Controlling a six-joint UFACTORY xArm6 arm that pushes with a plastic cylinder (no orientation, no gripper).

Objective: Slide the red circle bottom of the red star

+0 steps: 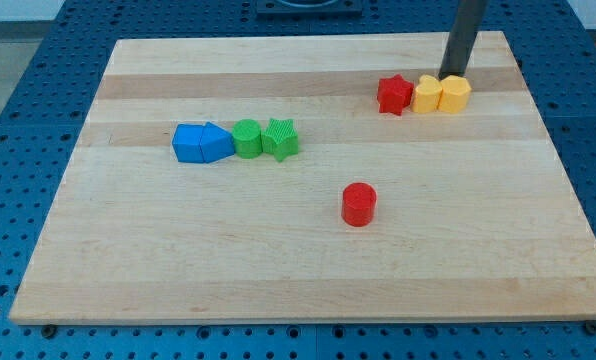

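Observation:
The red circle point(359, 204) lies on the wooden board near the middle, a little toward the view's right. The red star point(394, 94) lies at the view's upper right, well above the circle and slightly to its right. It touches the first of two yellow blocks point(427, 95) point(455, 94) lined up to its right. My tip point(452, 74) comes down from the view's top and stands just behind the yellow blocks, right of the red star and far from the red circle.
A row lies at the view's left middle: two blue blocks point(188, 143) point(216, 142), a green circle point(247, 138) and a green star point(281, 139), all touching. The board point(298, 280) ends in a blue perforated table on all sides.

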